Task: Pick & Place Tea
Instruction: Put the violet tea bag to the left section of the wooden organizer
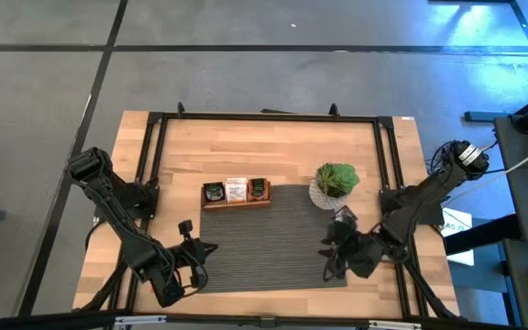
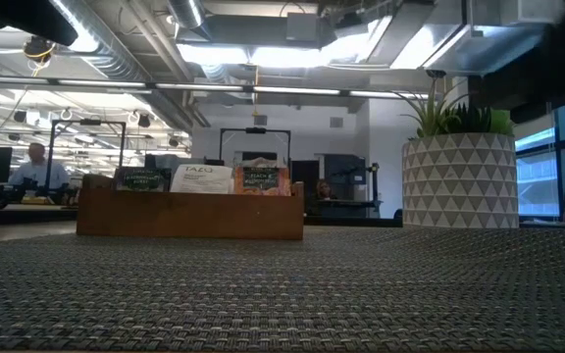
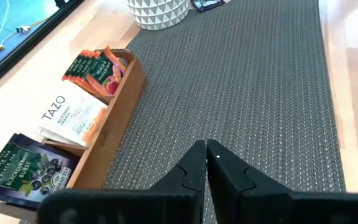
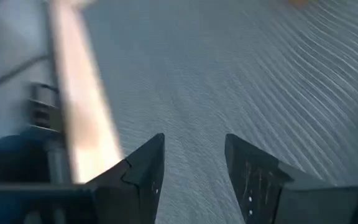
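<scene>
Worktop mat [image 1: 273, 240] holding a potted plant and a tea sachet; tea [image 1: 236, 190] resting in tray [image 1: 235, 203]; left gripper [image 3: 206, 154] hovering pinched together, right gripper [image 4: 194, 158] hovering spread apart.

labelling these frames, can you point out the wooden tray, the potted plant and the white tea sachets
wooden tray [image 2: 189, 218], low view, its front wall
potted plant [image 2: 459, 181], low view, middle of the patterned pot
white tea sachets [image 3: 70, 115], left wrist view, face of the front sachet

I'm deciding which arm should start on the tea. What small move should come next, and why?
Probably move the right gripper toward the wooden tray. Its fingers are open and empty over the grey mat, while the left gripper is shut. All tea sachets but one stand in the tray.
</scene>
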`<action>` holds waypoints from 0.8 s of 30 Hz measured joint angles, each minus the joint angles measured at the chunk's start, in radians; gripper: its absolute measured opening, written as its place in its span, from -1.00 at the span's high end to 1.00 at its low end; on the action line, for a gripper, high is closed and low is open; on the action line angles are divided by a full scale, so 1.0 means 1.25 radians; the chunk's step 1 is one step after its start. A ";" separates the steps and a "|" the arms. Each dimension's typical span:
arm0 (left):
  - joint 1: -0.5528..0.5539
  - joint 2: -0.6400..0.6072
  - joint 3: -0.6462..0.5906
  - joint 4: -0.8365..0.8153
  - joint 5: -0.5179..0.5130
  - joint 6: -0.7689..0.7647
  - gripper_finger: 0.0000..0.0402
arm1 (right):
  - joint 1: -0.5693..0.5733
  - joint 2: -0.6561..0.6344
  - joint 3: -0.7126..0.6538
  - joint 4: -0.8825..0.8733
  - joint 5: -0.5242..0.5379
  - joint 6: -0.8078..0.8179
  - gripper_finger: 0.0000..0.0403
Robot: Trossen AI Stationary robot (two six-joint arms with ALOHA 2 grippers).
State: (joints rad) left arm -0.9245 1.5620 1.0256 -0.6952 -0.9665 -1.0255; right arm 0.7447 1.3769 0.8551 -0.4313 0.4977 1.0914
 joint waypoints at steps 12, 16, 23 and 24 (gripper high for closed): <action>0.000 0.000 0.000 0.010 0.000 0.000 0.95 | 0.013 0.000 -0.016 -0.522 0.008 0.464 0.16; 0.000 0.000 0.000 0.010 0.000 0.000 0.94 | 0.000 0.000 -0.065 -0.492 -0.020 0.467 0.06; 0.000 0.000 0.000 0.011 0.000 0.000 0.96 | -0.053 0.000 -0.184 -0.406 -0.074 0.525 -0.36; 0.000 0.000 0.000 0.011 0.000 0.000 0.96 | -0.058 0.000 -0.198 -0.393 -0.085 0.518 -0.40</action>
State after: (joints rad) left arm -0.9245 1.5620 1.0256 -0.6813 -0.9665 -1.0256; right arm 0.6724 1.3769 0.6076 -0.9219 0.3920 1.7390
